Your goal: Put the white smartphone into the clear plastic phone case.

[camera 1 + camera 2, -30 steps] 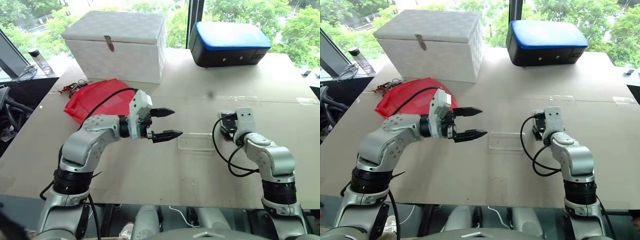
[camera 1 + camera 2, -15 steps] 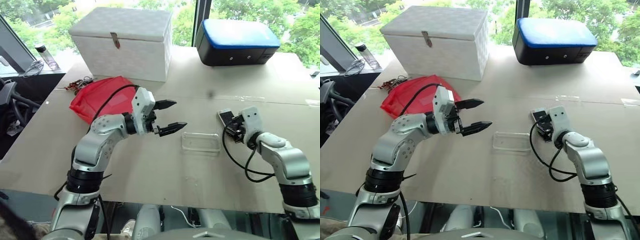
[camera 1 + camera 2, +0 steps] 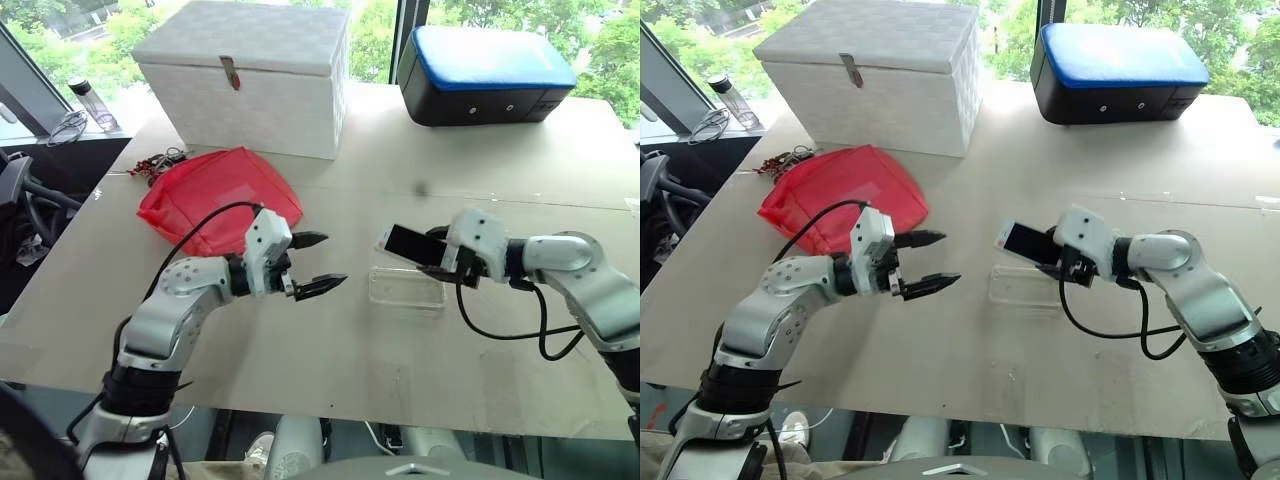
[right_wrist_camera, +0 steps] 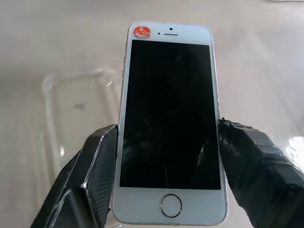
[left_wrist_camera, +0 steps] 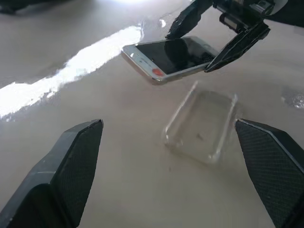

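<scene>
The right gripper (image 3: 437, 258) is clamped on the white smartphone (image 3: 410, 243), its two black fingers (image 4: 90, 180) pressing the long edges near the home-button end, screen facing up and a small red sticker at the far top corner. The phone hangs in the air above the table (image 3: 330, 350), tilted slightly, with its free end reaching toward the robot's left, just over the far-left corner of the clear plastic phone case (image 3: 406, 288). That case lies flat on the tabletop, open side up, directly below and a little toward the robot from the phone; nothing rests inside it. The left gripper (image 3: 311, 263) hovers to the left of the case with its jaws spread wide and holding nothing, fingertips aimed toward the case and the phone, apart from both. Between the left gripper and the case the table surface is bare. Farther back on the robot's left lies a red mesh bag (image 3: 220, 195), with a small tangle of dark items (image 3: 155, 165) at its far corner. Behind it stands a white box with a latch (image 3: 245, 75), and to the right of that a black case with a blue top (image 3: 487, 75). All of these stand well apart from the phone and case. A black cable loops from the right wrist down onto the table beside the case.
</scene>
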Robot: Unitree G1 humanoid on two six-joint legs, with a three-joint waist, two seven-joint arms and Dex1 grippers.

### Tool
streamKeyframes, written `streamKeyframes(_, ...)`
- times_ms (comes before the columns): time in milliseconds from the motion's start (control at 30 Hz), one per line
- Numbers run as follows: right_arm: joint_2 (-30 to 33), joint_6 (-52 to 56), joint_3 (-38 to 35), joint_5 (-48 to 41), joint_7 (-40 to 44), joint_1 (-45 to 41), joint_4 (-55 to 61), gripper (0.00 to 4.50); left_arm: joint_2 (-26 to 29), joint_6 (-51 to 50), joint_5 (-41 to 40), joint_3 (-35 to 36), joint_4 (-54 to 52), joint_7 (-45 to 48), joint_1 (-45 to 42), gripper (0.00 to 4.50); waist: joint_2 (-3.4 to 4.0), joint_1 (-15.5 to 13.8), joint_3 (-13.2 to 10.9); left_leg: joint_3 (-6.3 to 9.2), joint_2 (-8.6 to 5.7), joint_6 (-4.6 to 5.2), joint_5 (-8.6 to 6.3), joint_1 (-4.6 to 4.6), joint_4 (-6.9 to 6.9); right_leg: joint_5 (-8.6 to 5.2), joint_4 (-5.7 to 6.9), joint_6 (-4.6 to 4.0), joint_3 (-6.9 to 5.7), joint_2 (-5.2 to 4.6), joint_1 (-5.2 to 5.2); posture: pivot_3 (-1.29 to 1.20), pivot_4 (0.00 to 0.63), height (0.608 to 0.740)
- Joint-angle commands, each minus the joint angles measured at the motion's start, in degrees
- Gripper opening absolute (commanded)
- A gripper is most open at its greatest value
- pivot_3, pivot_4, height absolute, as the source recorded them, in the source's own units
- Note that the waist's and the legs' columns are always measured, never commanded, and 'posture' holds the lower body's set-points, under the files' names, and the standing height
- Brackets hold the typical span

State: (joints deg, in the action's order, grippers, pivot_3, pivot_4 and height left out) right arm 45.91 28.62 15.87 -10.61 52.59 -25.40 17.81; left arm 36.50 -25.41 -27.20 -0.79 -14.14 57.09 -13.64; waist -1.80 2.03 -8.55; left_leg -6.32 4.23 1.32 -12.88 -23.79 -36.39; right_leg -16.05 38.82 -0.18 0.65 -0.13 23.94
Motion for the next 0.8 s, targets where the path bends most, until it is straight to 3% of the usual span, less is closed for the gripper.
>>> streamKeyframes(33,0.45,-6.21,1.89,2.25,4.36,-1.68,-0.71,2.79,1.48,1.59,-0.89,1.90,-4.56,0.72,2.15,4.50,0.01,-0.13,-0.02,0.01,0.00,0.00,0.00,0.00,0.00,0.00,0.01,0.00,-0.02,0.00,0.00,0.00,0.150,0.740)
streamKeyframes(233,1.24,-9.60,1.52,2.22,9.09,-1.53,-2.00,2.79,3.07,2.92,-1.36,3.27,-7.17,1.93,6.61,4.50,0.01,-0.62,-0.03,0.02,0.00,0.00,0.00,0.02,0.00,0.01,0.06,-0.01,-0.11,-0.04,-0.01,0.00,0.150,0.740)
streamKeyframes(500,7.13,-11.56,-0.87,2.66,14.12,1.34,-3.93,2.79,4.29,4.87,-0.59,3.94,-7.37,2.42,9.04,4.50,0.02,-1.41,-0.04,0.04,0.00,0.02,-0.01,0.04,0.00,0.01,0.07,-0.03,-0.17,-0.06,-0.03,0.00,0.150,0.740)
streamKeyframes(800,4.15,-15.30,4.02,7.86,16.27,-0.89,-10.43,2.79,4.08,5.92,-0.30,3.79,-7.94,1.46,10.45,4.50,0.03,-1.16,-0.04,0.06,0.01,0.00,0.00,0.09,-0.04,0.01,0.13,-0.03,-0.14,0.00,-0.04,0.00,0.150,0.740)
